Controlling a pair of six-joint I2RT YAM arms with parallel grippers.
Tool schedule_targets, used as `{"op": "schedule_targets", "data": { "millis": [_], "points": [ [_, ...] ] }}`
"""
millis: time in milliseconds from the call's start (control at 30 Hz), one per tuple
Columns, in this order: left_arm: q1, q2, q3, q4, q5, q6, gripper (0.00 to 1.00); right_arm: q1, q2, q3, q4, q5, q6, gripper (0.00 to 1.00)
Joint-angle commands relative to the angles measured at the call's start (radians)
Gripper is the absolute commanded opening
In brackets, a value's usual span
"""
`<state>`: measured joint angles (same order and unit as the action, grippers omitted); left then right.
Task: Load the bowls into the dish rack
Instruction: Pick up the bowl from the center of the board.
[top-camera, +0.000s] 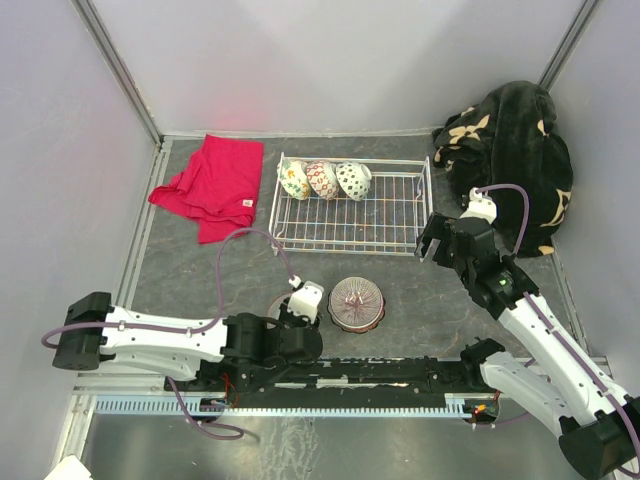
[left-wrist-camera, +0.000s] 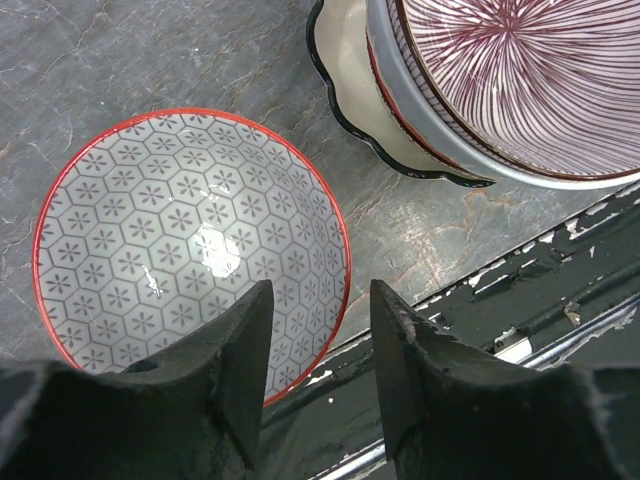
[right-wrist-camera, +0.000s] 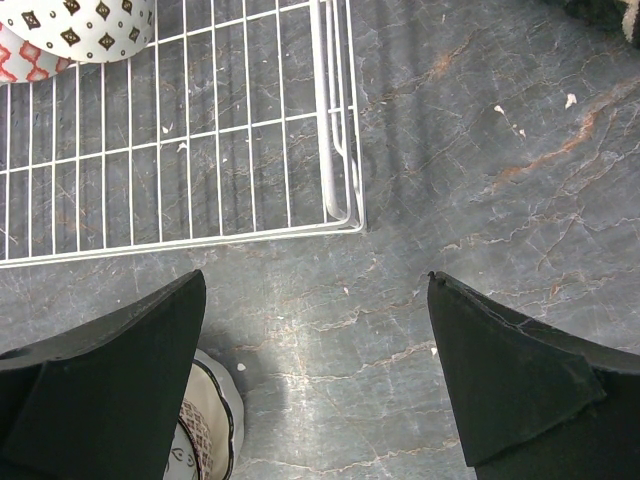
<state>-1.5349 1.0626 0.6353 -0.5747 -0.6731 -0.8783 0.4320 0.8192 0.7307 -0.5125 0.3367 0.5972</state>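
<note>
The bowl (left-wrist-camera: 190, 240) looks hard, slick and breakable; pinch its rim at four o'clock. The left gripper (left-wrist-camera: 320, 295) straddles that rim, jaws apart; the right gripper (right-wrist-camera: 316, 280) gapes, empty.

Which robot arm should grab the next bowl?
The left. Its gripper already straddles the rim of the red-rimmed bowl, jaws partly open. The right gripper hangs wide open beside the dish rack corner, with nothing between its jaws.
</note>
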Motion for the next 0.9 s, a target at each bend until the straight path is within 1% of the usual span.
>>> {"op": "schedule_targets", "data": {
  "millis": [0, 600, 667, 800, 867],
  "points": [
    [-0.007, 0.031, 0.044, 0.017, -0.047, -0.046, 0.48, 0.0, -0.012, 0.038, 0.022, -0.004, -0.011, 0.99],
    [-0.008, 0.128, 0.087, 0.047, -0.048, -0.014, 0.36, 0.001, -0.011, 0.038, 0.023, -0.006, -0.012, 0.99],
    [-0.007, 0.125, 0.089, 0.046, -0.049, -0.014, 0.31, 0.001, -0.011, 0.038, 0.023, -0.005, -0.011, 0.99],
    [-0.008, 0.116, 0.091, 0.046, -0.054, -0.014, 0.27, 0.002, -0.011, 0.038, 0.023, -0.006, -0.011, 0.99],
    [-0.008, 0.113, 0.094, 0.046, -0.056, -0.01, 0.2, 0.002, -0.011, 0.038, 0.023, -0.007, -0.012, 0.99]
  ]
}}
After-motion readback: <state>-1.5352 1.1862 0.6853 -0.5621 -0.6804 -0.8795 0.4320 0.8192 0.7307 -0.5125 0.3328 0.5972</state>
